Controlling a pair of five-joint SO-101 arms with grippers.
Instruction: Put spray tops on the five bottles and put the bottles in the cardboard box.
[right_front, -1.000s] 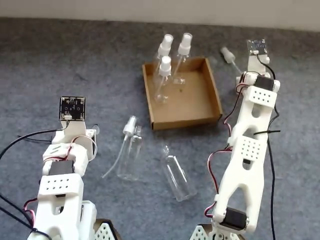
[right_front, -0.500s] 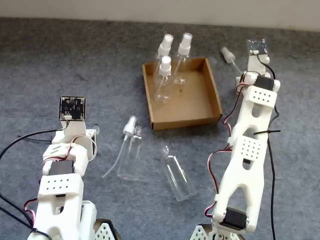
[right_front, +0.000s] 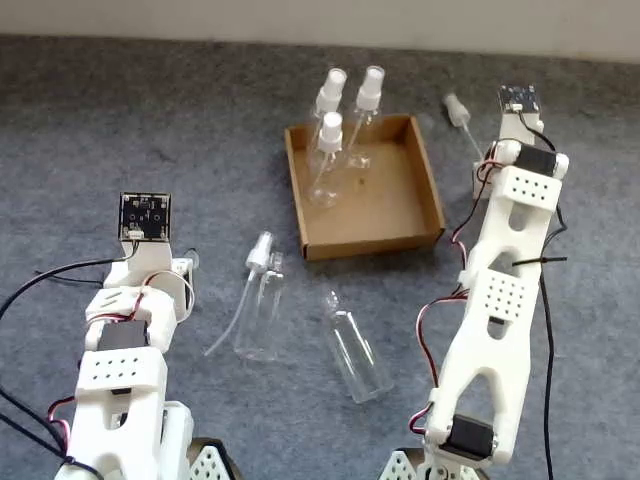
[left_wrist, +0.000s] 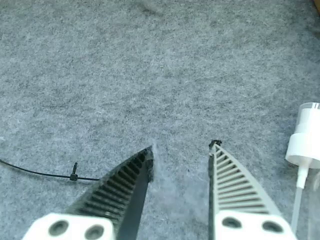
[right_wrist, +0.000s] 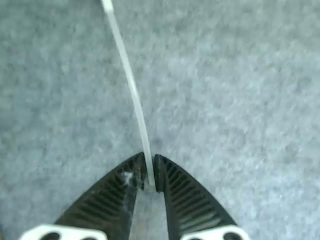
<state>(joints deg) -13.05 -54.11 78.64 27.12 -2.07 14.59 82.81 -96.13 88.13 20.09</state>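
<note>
Wrist views: right claw (right_wrist: 150, 157) tight on spray-top tube (right_wrist: 131, 85), head cropped; left claw (left_wrist: 182, 147) wide.

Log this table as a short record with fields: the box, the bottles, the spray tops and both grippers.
box: cardboard box, open-topped, on the carpet
in box: three capped bottles, standing upright
outside box: two uncapped bottles, lying on the carpet
loose top: loose spray top beside one uncapped bottle's neck
right gripper: shut on the tube of the held spray top
left gripper: open, over bare carpet
</note>
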